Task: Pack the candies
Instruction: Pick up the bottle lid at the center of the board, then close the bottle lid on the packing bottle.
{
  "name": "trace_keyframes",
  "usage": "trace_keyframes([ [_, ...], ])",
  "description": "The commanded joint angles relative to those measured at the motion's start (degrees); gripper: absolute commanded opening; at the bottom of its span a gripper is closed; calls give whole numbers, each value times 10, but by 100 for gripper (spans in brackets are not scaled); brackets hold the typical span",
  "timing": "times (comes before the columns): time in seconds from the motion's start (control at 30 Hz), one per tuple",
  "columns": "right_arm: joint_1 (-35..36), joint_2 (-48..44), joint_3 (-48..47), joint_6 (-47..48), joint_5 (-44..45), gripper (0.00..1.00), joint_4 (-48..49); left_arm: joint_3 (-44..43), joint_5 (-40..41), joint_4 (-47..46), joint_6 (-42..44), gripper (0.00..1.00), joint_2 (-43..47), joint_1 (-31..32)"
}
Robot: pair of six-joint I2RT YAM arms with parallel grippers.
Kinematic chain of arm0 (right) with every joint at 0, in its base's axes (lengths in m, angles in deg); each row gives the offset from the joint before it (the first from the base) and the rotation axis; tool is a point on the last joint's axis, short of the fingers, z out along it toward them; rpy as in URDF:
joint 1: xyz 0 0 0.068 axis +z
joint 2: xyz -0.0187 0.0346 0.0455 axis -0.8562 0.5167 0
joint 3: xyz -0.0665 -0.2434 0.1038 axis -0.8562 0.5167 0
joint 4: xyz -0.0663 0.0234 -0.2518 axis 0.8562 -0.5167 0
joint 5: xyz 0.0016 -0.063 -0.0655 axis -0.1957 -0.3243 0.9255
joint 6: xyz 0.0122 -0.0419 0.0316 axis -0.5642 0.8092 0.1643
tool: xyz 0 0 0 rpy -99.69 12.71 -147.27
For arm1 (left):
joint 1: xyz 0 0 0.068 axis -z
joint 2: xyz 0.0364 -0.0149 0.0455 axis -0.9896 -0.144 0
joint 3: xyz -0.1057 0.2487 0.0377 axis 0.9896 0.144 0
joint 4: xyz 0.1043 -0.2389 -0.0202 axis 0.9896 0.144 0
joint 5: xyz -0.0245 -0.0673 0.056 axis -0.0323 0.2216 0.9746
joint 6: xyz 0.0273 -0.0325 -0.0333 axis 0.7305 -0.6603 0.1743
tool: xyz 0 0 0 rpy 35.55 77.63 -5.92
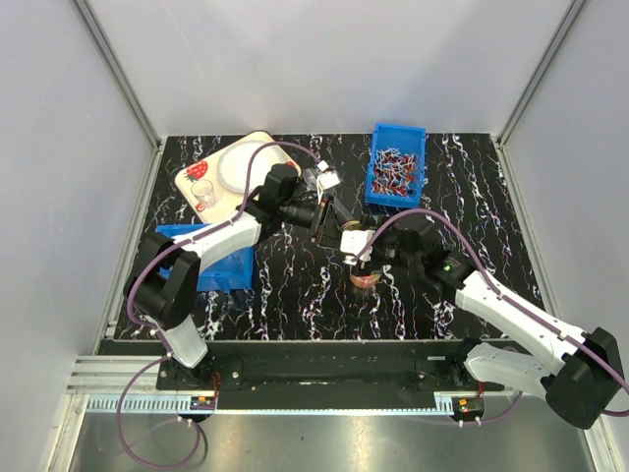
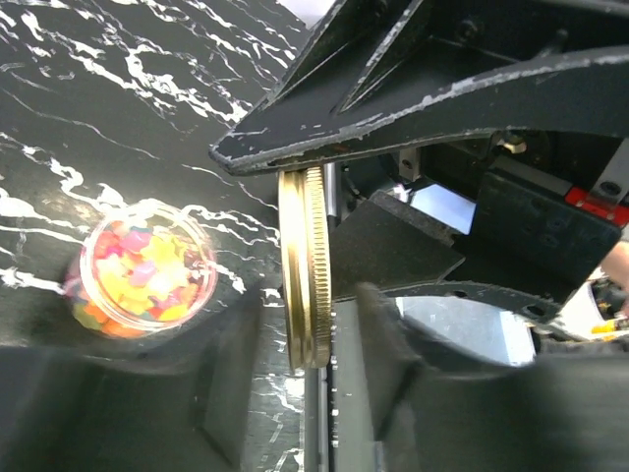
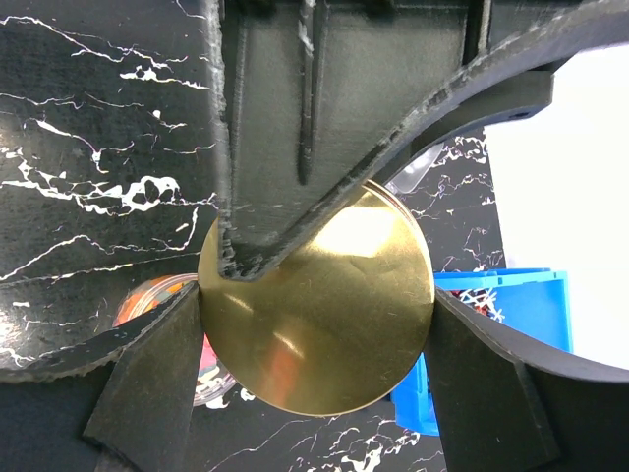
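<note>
A small clear jar [image 1: 364, 278] full of tiny multicoloured candies [image 2: 145, 270] stands open on the black marbled table. My right gripper [image 3: 316, 317] is shut on a round gold lid [image 3: 324, 324], its two fingers pressing the lid's edge, just above and beside the jar [image 3: 157, 295]. My left gripper [image 2: 310, 383] is open around the same lid [image 2: 305, 275], seen edge-on, with a gap on each side. One left finger [image 3: 295, 128] crosses the lid's face. In the top view both grippers, left [image 1: 319, 218] and right [image 1: 356, 248], meet at mid-table.
A blue bin [image 1: 396, 165] of longer wrapped sweets stands at the back right and also shows in the right wrist view [image 3: 501, 295]. Another blue bin [image 1: 221, 258] lies under my left arm. A cream board [image 1: 221, 167] with a white plate and small cup sits back left.
</note>
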Motion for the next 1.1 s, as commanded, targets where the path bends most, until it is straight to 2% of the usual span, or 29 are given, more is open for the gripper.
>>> trace_keyframes([
  [0.0,7,-14,-11,1,-11,63,1,-16,-8,-17,5,62,-2,-3],
  [0.2,7,-25,-7,2,0,65,-16,-15,-1,12,36,95,16,-25],
  [0.27,6,-27,-2,2,6,66,-22,-12,9,35,54,99,23,-36],
  [0.43,1,-22,3,-12,-7,69,-44,-18,30,133,161,99,45,-81],
  [0.6,-27,10,-4,-44,-55,70,-59,2,42,157,225,99,76,-118],
  [0.7,-56,41,-11,-62,-113,70,-67,24,56,176,268,99,100,-123],
  [0.87,-131,107,-38,-89,-201,70,-91,88,86,127,291,99,151,-122],
  [1.07,-140,148,-44,-94,-242,70,-107,150,112,40,282,99,181,-122],
])
